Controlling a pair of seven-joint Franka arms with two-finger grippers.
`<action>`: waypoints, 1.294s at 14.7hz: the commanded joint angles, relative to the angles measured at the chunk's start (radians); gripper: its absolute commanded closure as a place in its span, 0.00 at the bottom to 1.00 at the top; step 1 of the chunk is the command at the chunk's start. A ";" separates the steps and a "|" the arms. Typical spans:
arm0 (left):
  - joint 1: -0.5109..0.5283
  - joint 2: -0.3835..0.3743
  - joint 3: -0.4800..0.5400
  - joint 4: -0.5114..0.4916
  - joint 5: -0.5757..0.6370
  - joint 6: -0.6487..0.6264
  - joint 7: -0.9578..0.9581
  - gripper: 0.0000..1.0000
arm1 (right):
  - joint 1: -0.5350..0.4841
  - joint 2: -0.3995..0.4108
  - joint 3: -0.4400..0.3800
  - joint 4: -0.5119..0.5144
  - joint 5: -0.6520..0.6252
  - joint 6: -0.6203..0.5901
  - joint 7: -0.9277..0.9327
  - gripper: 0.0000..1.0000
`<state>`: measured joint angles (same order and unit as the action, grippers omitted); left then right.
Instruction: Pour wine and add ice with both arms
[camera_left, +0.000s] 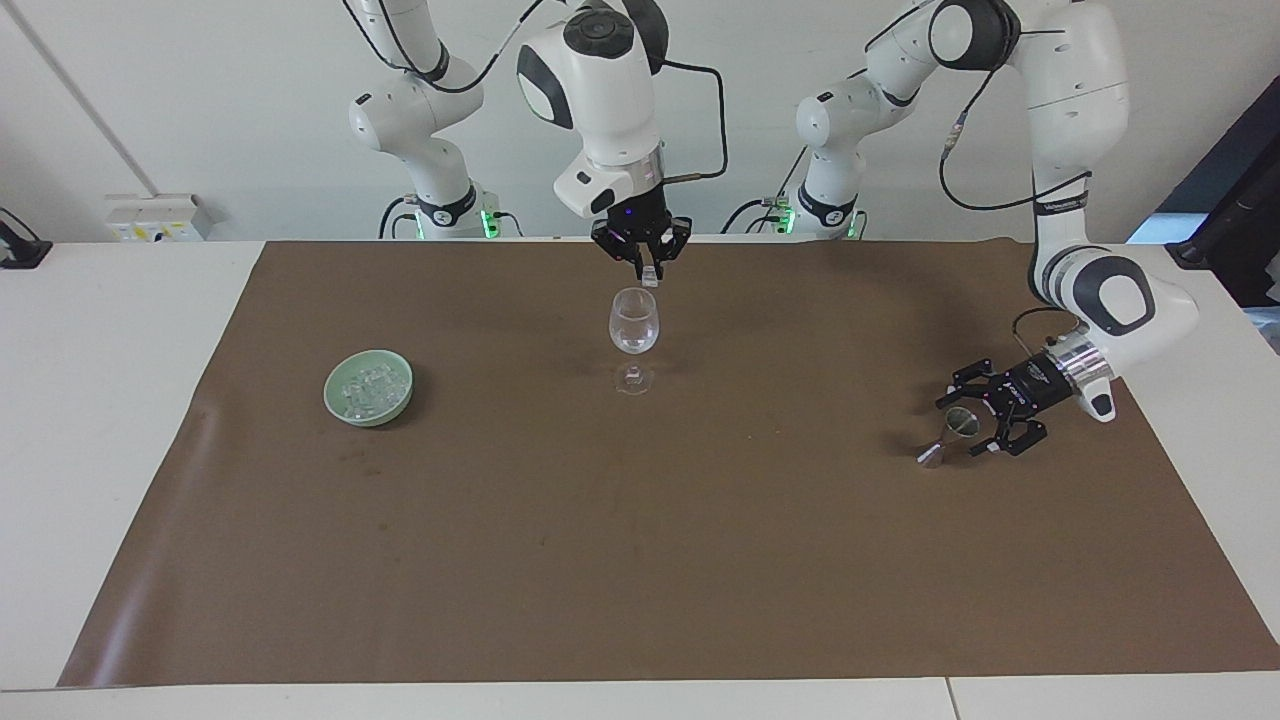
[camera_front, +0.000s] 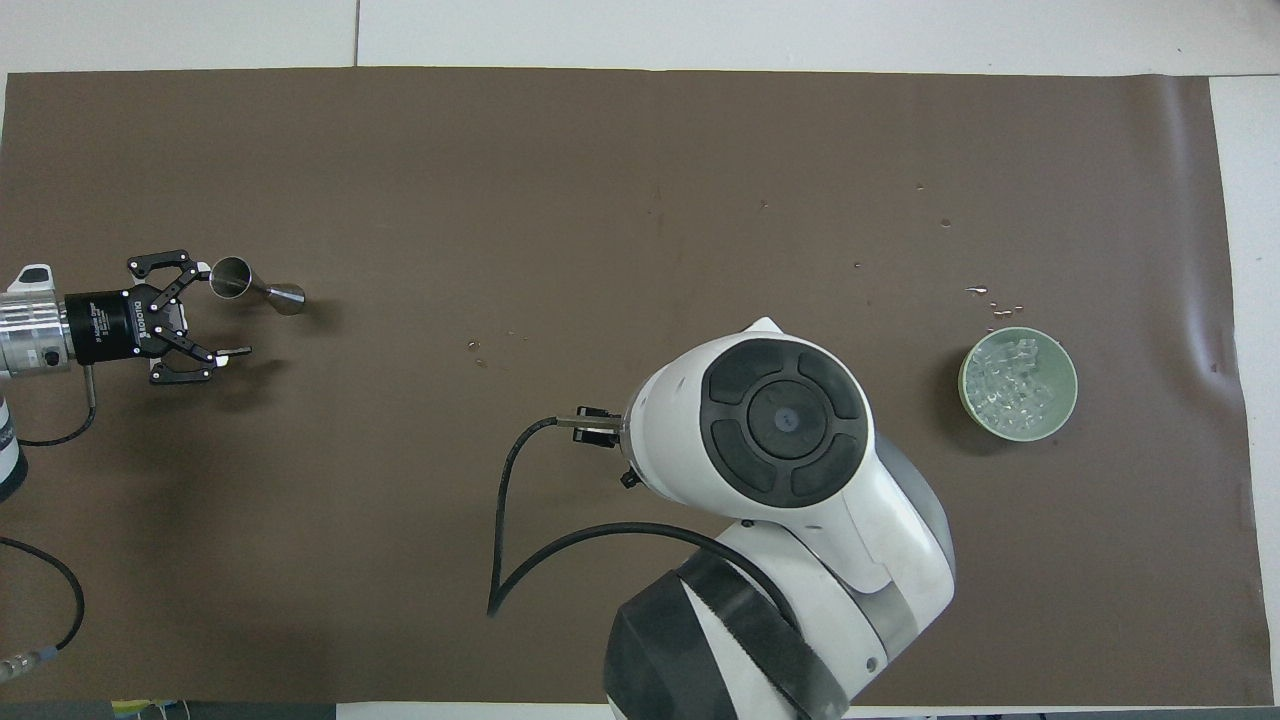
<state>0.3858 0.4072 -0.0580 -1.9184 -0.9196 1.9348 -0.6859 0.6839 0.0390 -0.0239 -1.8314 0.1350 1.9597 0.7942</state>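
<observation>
My right gripper (camera_left: 647, 268) hangs just over the clear stemmed glass (camera_left: 633, 322), shut on one cube of ice (camera_left: 650, 280). More ice (camera_left: 368, 383) fills a green bowl (camera_left: 369, 404) toward the right arm's end of the mat. In the overhead view the right arm covers the glass and that gripper. My left gripper (camera_left: 972, 418) (camera_front: 224, 310) is open low over the mat, at the cup of a metal jigger (camera_left: 942, 442) (camera_front: 256, 287) that stands free of it. I cannot make out wine in the glass.
A brown mat (camera_left: 640, 560) covers most of the white table. Small wet drops (camera_front: 992, 296) lie on the mat just farther from the robots than the bowl (camera_front: 1066, 400).
</observation>
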 joint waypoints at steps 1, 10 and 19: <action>0.002 -0.005 -0.002 0.067 0.204 -0.016 0.006 0.00 | -0.009 -0.016 0.001 -0.038 -0.026 0.022 -0.012 0.87; -0.102 -0.185 -0.014 0.183 0.674 -0.099 0.229 0.00 | -0.015 -0.021 0.001 -0.072 -0.035 0.074 -0.013 0.57; -0.335 -0.355 -0.013 0.174 0.834 -0.151 0.480 0.00 | -0.222 -0.085 -0.010 0.032 -0.098 -0.157 -0.204 0.00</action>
<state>0.1166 0.0947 -0.0828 -1.7208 -0.1367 1.7966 -0.2367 0.5553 0.0019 -0.0365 -1.7960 0.0417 1.8631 0.7088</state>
